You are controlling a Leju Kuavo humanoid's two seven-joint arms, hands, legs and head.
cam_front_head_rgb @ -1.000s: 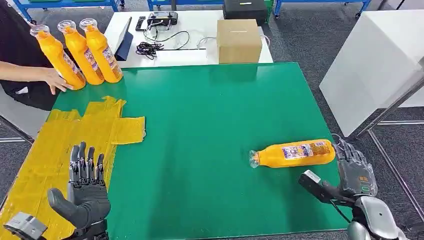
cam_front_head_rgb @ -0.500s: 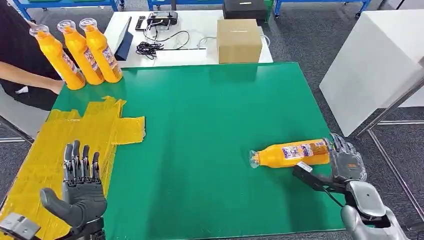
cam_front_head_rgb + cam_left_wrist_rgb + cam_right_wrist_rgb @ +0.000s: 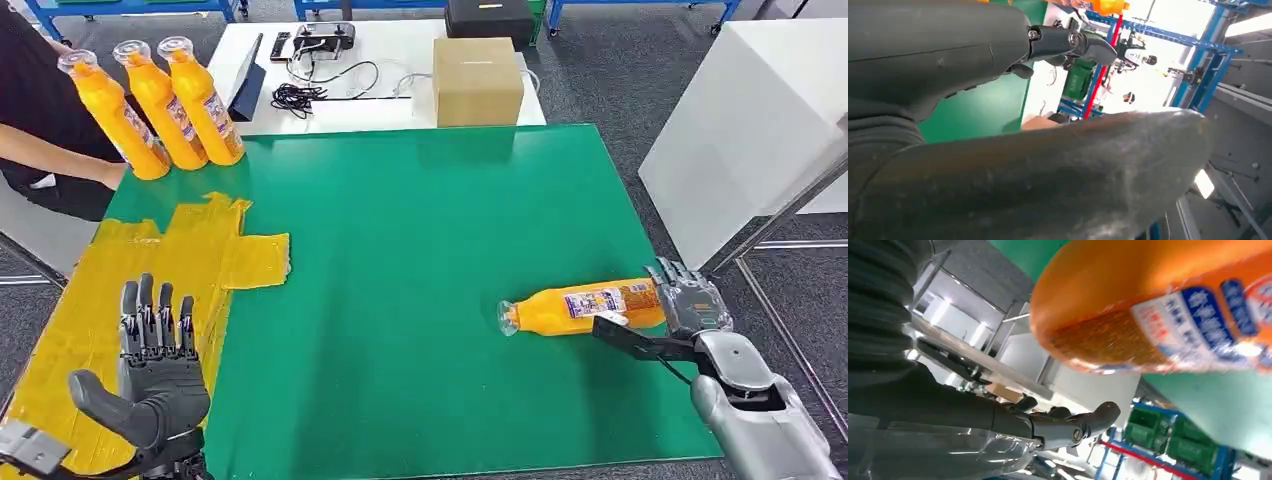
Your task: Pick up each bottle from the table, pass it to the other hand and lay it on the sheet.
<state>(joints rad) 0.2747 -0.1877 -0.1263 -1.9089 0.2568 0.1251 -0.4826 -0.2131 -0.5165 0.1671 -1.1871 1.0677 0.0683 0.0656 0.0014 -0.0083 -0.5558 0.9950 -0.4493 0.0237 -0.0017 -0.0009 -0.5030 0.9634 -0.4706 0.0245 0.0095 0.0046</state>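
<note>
The orange bottle (image 3: 583, 306) lies on its side near the table's (image 3: 420, 220) right edge. The right hand (image 3: 688, 308) sits at its base, fingers spread, nothing gripped. A nudge could roll the round bottle away or off the edge. The left hand (image 3: 155, 375) waits spread above the yellow sheet (image 3: 150, 265).

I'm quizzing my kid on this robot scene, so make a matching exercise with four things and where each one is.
Things:
1. Lying bottle
2. Box
3. Left robot hand
4. Three bottles

Places:
A. On the white table behind the green one
B. Open, over the yellow sheet
C. Standing at the far left corner of the green table
D. By the right robot hand, near the right edge

Pairs: 1-D, 2-A, 3-B, 4-C
</note>
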